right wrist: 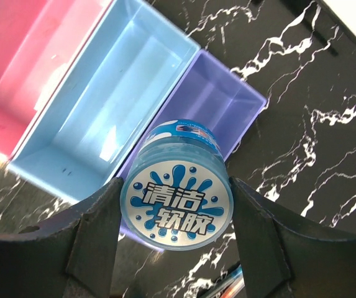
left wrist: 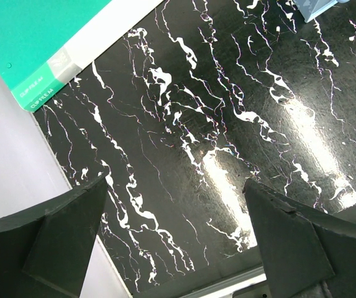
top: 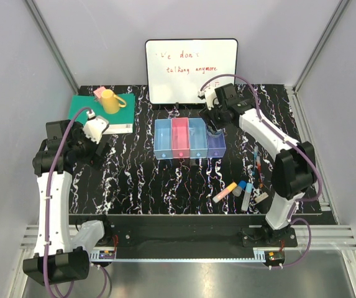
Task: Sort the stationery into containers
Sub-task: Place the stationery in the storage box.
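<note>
The containers are a row of four joined bins: blue [top: 163, 139], pink-red [top: 180, 138], blue [top: 197, 136] and purple [top: 215, 144]. My right gripper [top: 214, 127] is shut on the round blue tub of cleaning gel and holds it above the purple bin [right wrist: 227, 105], next to the blue bin [right wrist: 103, 118]. More stationery lies at the front right: an orange-pink marker [top: 224, 194], a blue-capped marker [top: 247, 197], thin pens [top: 257, 164] and a small tan block [top: 261, 197]. My left gripper [top: 97, 149] is open and empty above bare table [left wrist: 174, 205].
A green book [top: 100, 110] with a yellow mug [top: 110, 101] on it lies at the back left; its corner shows in the left wrist view [left wrist: 35, 43]. A whiteboard [top: 191, 70] stands behind the bins. Walls close in on both sides.
</note>
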Robot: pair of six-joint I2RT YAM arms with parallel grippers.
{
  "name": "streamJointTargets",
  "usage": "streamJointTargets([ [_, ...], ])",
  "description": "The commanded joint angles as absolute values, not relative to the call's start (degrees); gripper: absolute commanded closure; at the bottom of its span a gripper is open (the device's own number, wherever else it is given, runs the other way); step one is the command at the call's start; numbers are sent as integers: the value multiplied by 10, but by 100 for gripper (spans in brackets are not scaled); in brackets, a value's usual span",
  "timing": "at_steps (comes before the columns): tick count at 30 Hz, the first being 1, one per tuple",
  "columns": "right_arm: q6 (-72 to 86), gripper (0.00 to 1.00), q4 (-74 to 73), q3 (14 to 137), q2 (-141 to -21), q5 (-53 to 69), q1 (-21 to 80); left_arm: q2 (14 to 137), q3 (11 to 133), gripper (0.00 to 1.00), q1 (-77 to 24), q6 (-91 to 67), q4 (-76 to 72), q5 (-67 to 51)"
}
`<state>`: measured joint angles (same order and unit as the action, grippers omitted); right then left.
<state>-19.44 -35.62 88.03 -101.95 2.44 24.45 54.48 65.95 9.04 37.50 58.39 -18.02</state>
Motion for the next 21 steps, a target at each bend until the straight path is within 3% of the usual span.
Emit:
streamJointTargets([
  [1, -206, 100, -309, 935, -1049, 17, 236, 547, 653, 1, 88, 381, 555, -185],
  [21, -214, 100, -283, 982, -1129, 4, 207, 555, 631, 1, 88, 385, 538, -191],
])
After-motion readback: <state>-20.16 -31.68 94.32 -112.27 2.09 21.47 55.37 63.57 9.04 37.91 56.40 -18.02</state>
